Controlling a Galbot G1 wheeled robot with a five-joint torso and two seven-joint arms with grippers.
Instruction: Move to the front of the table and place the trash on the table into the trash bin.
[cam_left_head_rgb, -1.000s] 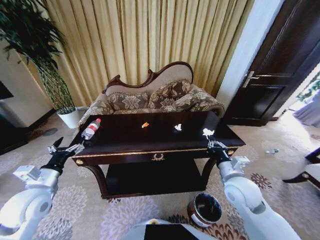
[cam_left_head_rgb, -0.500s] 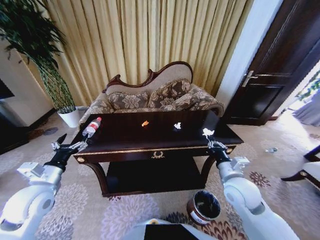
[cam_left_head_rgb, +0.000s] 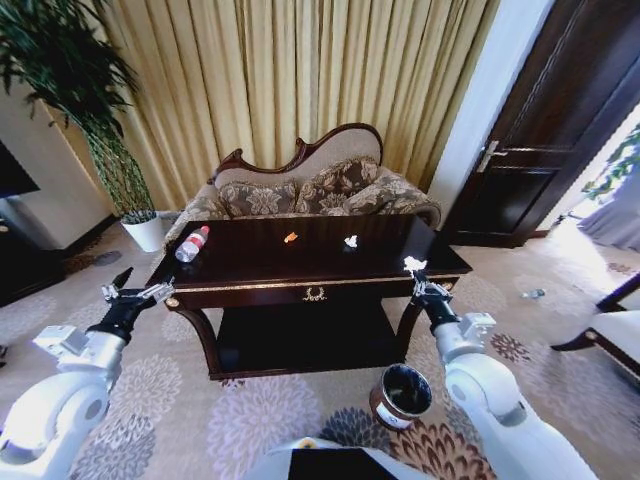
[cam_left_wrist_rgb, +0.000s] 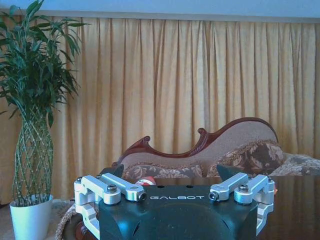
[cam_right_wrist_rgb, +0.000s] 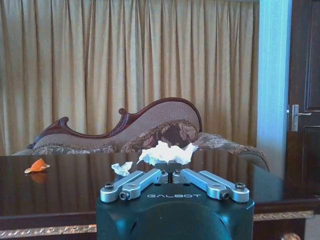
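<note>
The word "GALBOT" is printed in white on the housing of each claw, as is read in both wrist views. A white label is seen on the side of the trash bin (cam_left_head_rgb: 401, 396), but its writing cannot be made out. The bin is found on the patterned carpet in the lower right of the head view, below and in front of the worktop's right corner; a black liner is seen inside it, and whether anything lies within cannot be told.

The worktop (cam_left_head_rgb: 300, 268) is placed at the centre of the head view, with a gold crest (cam_left_head_rgb: 315, 294) on its front edge. A clear bottle (cam_left_head_rgb: 191, 244) with a red cap is laid at its left end. An orange scrap (cam_left_head_rgb: 290, 238) and a small crumpled white paper (cam_left_head_rgb: 351, 241) are seen near the middle, well apart from the bottle. A larger crumpled white paper (cam_left_head_rgb: 414, 264) is found at the right front corner.

The left claw (cam_left_head_rgb: 134, 295) is held at the left centre of the head view, off the worktop's left corner, with its fingers spread wide and nothing between them. The right claw (cam_left_head_rgb: 428, 289) is held at the right front corner, with its fingers drawn together and the larger paper gripped at their tips. Both arms are extended forward from the lower corners.
</note>
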